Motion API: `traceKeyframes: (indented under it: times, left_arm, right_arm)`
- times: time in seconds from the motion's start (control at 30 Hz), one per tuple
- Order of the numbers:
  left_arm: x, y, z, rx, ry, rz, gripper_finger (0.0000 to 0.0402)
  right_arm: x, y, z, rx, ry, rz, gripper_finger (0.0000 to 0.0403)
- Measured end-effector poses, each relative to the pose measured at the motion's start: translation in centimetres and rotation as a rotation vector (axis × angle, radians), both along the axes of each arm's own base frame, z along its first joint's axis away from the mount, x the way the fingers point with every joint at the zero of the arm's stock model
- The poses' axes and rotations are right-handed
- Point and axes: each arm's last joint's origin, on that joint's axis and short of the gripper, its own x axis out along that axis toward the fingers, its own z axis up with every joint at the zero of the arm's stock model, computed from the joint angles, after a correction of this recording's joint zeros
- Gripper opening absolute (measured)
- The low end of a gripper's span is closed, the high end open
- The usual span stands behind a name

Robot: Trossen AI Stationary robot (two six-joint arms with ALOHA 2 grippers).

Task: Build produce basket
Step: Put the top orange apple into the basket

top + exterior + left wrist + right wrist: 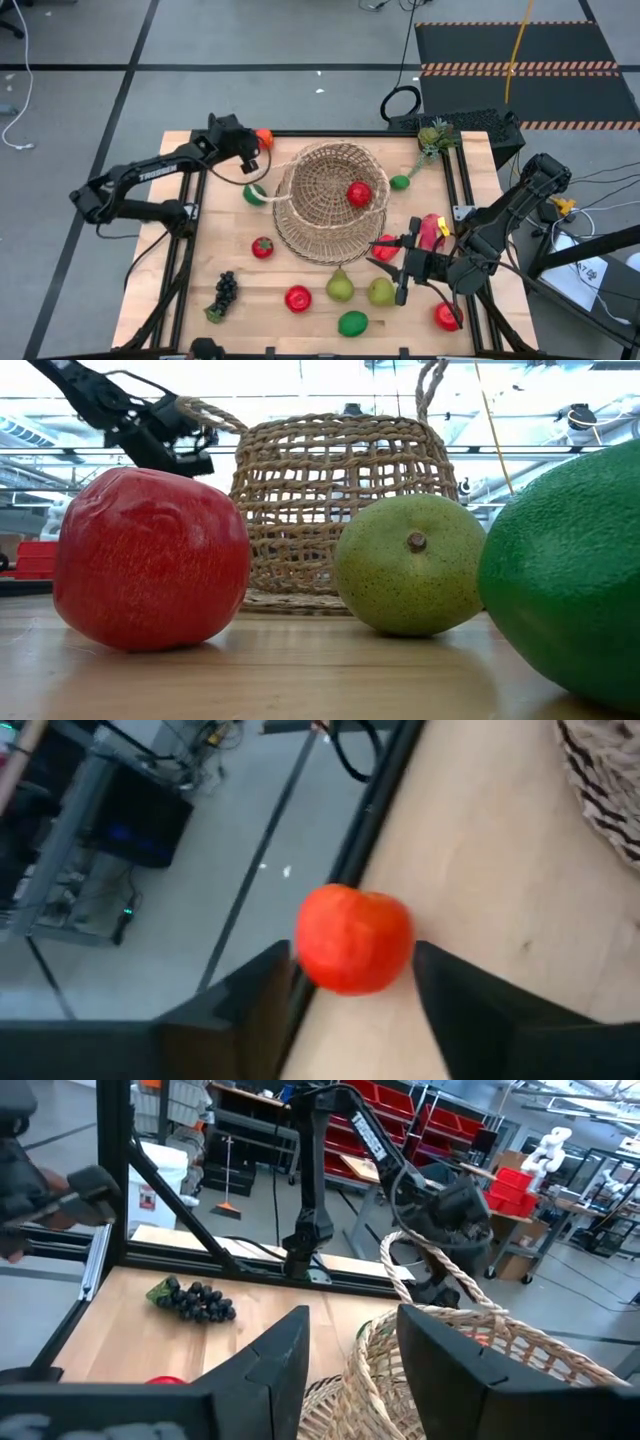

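The tan wicker basket (322,225) stands mid-table with a red round fruit (358,193) inside; it also shows in the low view (340,500). My left gripper (252,150) is open at the far left corner. Its fingers are above an orange-red round fruit (352,938) that rests on the table by the edge. My right gripper (392,268) is open and empty just off the basket's near right side, pointing at the basket wall (400,1360). A pink dragon fruit (432,230) lies beside it.
Near the front edge lie dark grapes (225,293), a red fruit (298,298), two green pears (340,287) (380,291), a lime (352,323) and another red fruit (447,317). A strawberry-like fruit (262,247) and a green piece (255,194) lie left of the basket.
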Motion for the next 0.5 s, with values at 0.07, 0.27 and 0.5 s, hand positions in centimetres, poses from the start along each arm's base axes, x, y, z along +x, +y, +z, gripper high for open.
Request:
traceKeyframes:
  times: [0.07,0.27,0.5]
  left_arm:
    - [0.4,0.4,-0.7,0.0,0.016,-0.005,0.0282]
    - [0.8,0.6,-1.3,-0.025,0.013,0.017,0.0392]
    - [0.6,0.6,-1.5,-0.033,0.037,0.012,0.0373]
  right_arm:
    - [0.0,0.0,0.1,0.005,-0.005,0.0,0.0148]
    - [0.0,0.0,0.1,0.042,-0.015,-0.006,0.0148]
    - [0.0,0.0,-0.1,0.045,-0.005,-0.005,0.0148]
